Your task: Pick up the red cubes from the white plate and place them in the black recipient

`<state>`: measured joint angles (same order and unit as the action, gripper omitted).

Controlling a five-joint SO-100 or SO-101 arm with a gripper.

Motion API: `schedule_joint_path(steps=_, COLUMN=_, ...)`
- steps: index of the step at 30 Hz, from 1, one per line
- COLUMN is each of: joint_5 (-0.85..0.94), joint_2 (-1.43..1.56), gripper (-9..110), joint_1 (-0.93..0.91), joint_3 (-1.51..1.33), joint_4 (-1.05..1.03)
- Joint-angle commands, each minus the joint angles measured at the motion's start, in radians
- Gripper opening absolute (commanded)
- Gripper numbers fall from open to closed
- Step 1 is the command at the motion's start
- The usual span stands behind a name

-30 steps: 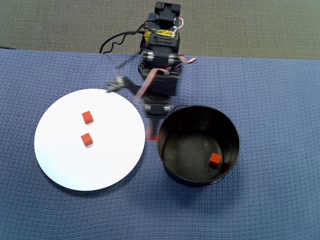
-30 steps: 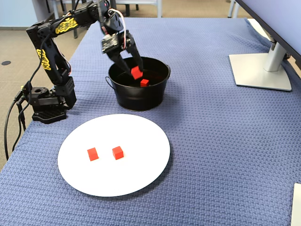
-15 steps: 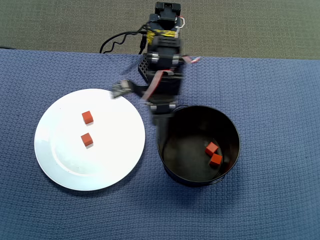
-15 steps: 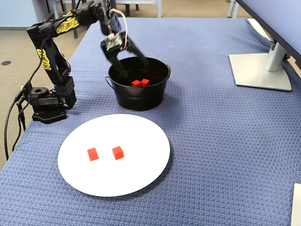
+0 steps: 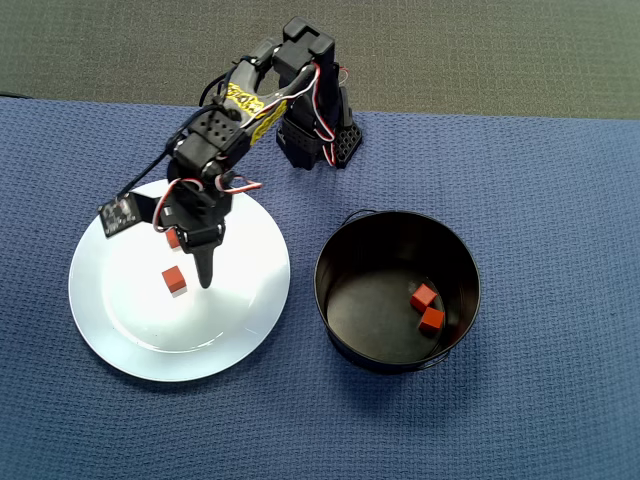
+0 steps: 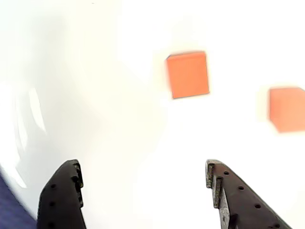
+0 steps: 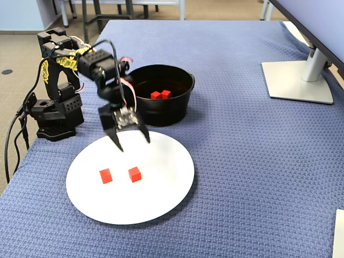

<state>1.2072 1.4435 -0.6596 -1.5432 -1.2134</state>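
Two red cubes [image 5: 174, 279] [image 5: 173, 238] lie on the white plate [image 5: 130, 330]; in the fixed view the cubes [image 7: 106, 176] [image 7: 134, 173] sit side by side on the plate [image 7: 161, 188]. Two more cubes [image 5: 423, 297] [image 5: 431, 320] rest inside the black recipient [image 5: 335, 330], also seen in the fixed view [image 7: 161, 94]. My gripper [image 5: 188, 255] [image 7: 133, 143] hovers over the plate, open and empty. In the wrist view the gripper [image 6: 142, 167] points at the plate [image 6: 95, 95], with one cube [image 6: 188, 74] ahead of it and another [image 6: 286, 109] at the right.
A blue woven cloth [image 7: 242, 161] covers the table. The arm's base [image 7: 54, 115] stands beside the plate and the pot. A monitor stand [image 7: 298, 80] sits at the far right in the fixed view. The cloth's edge [image 5: 500, 115] runs behind the base in the overhead view.
A second ago the gripper held a cube over the pot; it dropped the cube in. The arm has since swung over to the plate with its jaws open.
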Motion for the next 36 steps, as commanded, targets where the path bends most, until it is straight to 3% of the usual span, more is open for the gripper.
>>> schedule_joint_path(steps=1, joint_5=0.235, joint_2=-0.006, gripper=27, joint_1=-0.064, joint_3=-0.011, joint_4=0.043)
schedule_joint_path(steps=7, joint_5=0.342, joint_2=-0.051, gripper=27, joint_1=-0.097, joint_3=-0.029, joint_4=0.123)
schedule_joint_path(steps=22, joint_5=0.261, joint_2=-0.181, gripper=22, joint_1=-0.094, joint_3=0.014, joint_4=0.259)
schedule_joint_path(steps=36, joint_5=0.206, joint_2=-0.213, gripper=11, joint_1=-0.046, joint_3=0.025, joint_4=0.319)
